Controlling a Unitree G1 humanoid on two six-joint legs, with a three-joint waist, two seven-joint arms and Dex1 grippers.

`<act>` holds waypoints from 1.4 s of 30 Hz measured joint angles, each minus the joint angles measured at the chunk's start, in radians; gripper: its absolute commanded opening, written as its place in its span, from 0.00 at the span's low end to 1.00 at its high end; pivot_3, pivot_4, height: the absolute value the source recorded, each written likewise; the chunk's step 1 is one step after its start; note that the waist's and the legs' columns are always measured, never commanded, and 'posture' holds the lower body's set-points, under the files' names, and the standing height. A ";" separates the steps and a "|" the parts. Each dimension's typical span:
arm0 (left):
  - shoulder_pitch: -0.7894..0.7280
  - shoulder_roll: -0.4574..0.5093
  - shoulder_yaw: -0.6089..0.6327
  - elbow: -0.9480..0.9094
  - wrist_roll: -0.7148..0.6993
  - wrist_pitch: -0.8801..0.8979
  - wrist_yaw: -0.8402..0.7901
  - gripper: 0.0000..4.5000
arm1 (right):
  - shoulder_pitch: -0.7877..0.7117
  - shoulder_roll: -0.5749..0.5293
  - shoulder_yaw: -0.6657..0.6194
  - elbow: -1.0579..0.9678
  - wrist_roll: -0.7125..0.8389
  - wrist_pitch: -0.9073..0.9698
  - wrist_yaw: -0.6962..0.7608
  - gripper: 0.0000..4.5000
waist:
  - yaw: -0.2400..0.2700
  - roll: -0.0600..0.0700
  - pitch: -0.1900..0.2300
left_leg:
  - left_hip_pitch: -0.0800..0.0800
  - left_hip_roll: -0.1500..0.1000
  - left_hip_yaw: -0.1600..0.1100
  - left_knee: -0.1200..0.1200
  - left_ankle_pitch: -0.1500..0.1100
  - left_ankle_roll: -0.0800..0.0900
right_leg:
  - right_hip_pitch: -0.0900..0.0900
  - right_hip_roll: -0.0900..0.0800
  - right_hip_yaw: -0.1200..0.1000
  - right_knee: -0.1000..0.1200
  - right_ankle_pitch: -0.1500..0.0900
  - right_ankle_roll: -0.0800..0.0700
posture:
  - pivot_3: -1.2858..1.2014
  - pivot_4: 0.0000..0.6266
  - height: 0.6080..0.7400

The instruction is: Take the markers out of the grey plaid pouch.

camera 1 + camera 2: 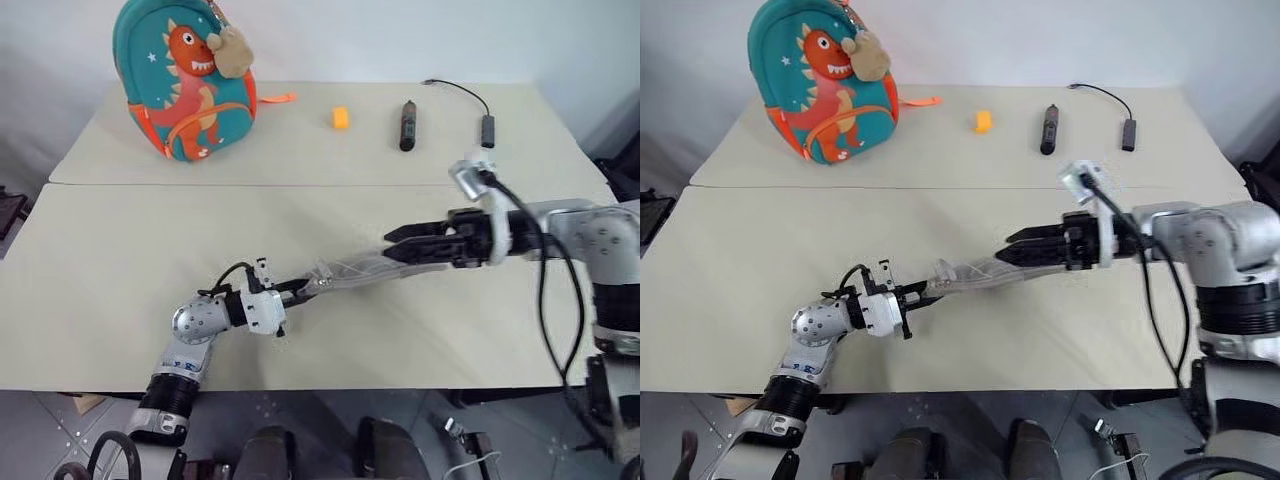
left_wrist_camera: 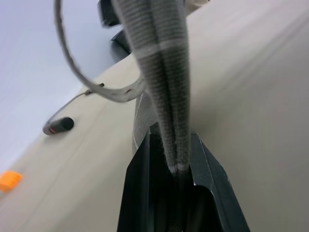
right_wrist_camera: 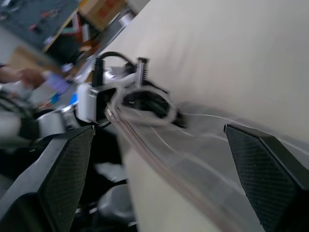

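The grey plaid pouch (image 1: pixel 345 272) hangs stretched above the surface (image 1: pixel 120 300), between the two grippers, at the near centre of the scene. It appears blurred and partly see-through in both eye views.

Left gripper (image 1: pixel 302 288): fingers pressed together on one end of the pouch. In the left wrist view the grey fabric (image 2: pixel 161 72) rises straight from between the black fingers (image 2: pixel 212 183), folded edge-on, with a thin loop of cord (image 2: pixel 72 63) curving off its side.

Right gripper (image 1: pixel 398 242): fingers spread wide. It points across toward the left gripper, at the opposite end of the pouch. In the right wrist view the two textured fingers (image 3: pixel 53 174) stand far apart with the pouch's blurred edge (image 3: pixel 159 159) running between them. Contact between the right gripper and the pouch cannot be determined.

No marker can be distinguished on or around the pouch.

Rear part of the surface, well apart from the pouch:
- teal dinosaur backpack (image 1: pixel 185 80), upright, far left;
- small orange block (image 1: pixel 341 118), right of the backpack;
- black stick-shaped device (image 1: pixel 407 125), right of the block;
- black cable with a small adapter (image 1: pixel 487 128), farthest right.
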 measured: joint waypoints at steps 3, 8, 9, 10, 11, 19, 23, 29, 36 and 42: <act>-0.007 0.027 -0.011 0.018 0.071 -0.059 0.061 0.00 | -0.016 0.042 0.019 -0.006 0.013 0.076 -0.030 1.00 | -0.001 0.000 0.000 | -0.001 0.000 0.000 0.000 0.000 0.000 | -0.001 0.000 0.000 0.001 0.000 0.000 | 0.52 0.24 1.00; -0.002 0.062 -0.033 0.027 0.094 -0.083 0.123 0.00 | -0.016 0.109 0.013 -0.014 0.050 0.179 -0.076 1.00 | -0.003 0.000 0.000 | -0.002 0.000 0.002 0.000 0.000 0.000 | -0.004 0.000 0.000 0.002 0.000 0.000 | 0.52 0.24 1.00; 0.001 0.067 -0.036 0.025 0.094 -0.083 0.134 0.00 | -0.016 0.122 0.008 -0.018 0.058 0.193 -0.085 1.00 | -0.005 0.000 0.000 | -0.002 0.000 0.002 0.000 0.000 0.000 | -0.004 0.000 0.000 0.002 0.000 0.000 | 0.52 0.24 1.00; 0.004 0.071 -0.040 0.024 0.094 -0.083 0.144 0.00 | -0.016 0.133 0.005 -0.021 0.065 0.208 -0.095 1.00 | -0.006 0.000 0.000 | -0.002 0.000 0.002 0.000 0.000 0.000 | -0.004 0.000 0.000 0.002 0.000 0.000 | 0.52 0.24 1.00; 0.006 0.076 -0.043 0.022 0.094 -0.083 0.152 0.00 | -0.016 0.141 0.002 -0.021 0.071 0.214 -0.106 1.00 | -0.007 0.000 0.000 | -0.002 0.000 0.002 0.000 0.000 0.000 | -0.004 0.000 0.000 0.002 0.000 0.000 | 0.52 0.24 1.00; 0.015 0.097 -0.071 0.000 0.097 -0.067 0.193 0.00 | -0.015 0.271 -0.022 -0.006 0.105 0.222 -0.240 1.00 | -0.023 0.000 0.000 | -0.002 0.000 0.002 0.000 0.000 0.000 | -0.004 0.000 -0.001 0.003 0.000 0.000 | 0.52 0.24 1.00; 0.018 0.103 -0.089 -0.008 0.089 -0.059 0.197 0.00 | -0.015 0.298 -0.026 0.002 0.110 0.222 -0.286 1.00 | -0.024 0.000 0.000 | -0.003 0.000 0.002 0.000 0.000 0.001 | -0.004 0.000 -0.001 0.002 0.000 0.000 | 0.52 0.24 1.00; 0.018 0.120 -0.105 -0.015 0.086 -0.053 0.200 0.00 | -0.004 0.375 -0.036 0.028 0.186 0.222 -0.367 1.00 | -0.027 0.000 0.000 | -0.002 0.000 0.003 -0.001 0.000 0.001 | -0.004 0.000 -0.003 0.002 0.000 0.000 | 0.52 0.24 1.00; 0.017 0.129 -0.112 -0.015 0.082 -0.052 0.210 0.00 | 0.000 0.454 -0.090 0.094 0.331 0.222 -0.519 0.75 | -0.028 0.000 0.000 | -0.002 0.001 0.003 -0.001 0.000 0.001 | -0.004 0.000 -0.003 0.002 0.000 0.000 | 0.52 0.24 1.00; 0.021 0.134 -0.114 -0.020 0.075 -0.041 0.218 0.00 | 0.004 0.488 -0.181 0.108 0.387 0.220 -0.594 0.30 | -0.028 0.000 0.000 | -0.002 0.001 0.003 -0.001 0.000 0.001 | -0.004 0.000 -0.003 0.002 0.000 0.000 | 0.52 0.24 1.00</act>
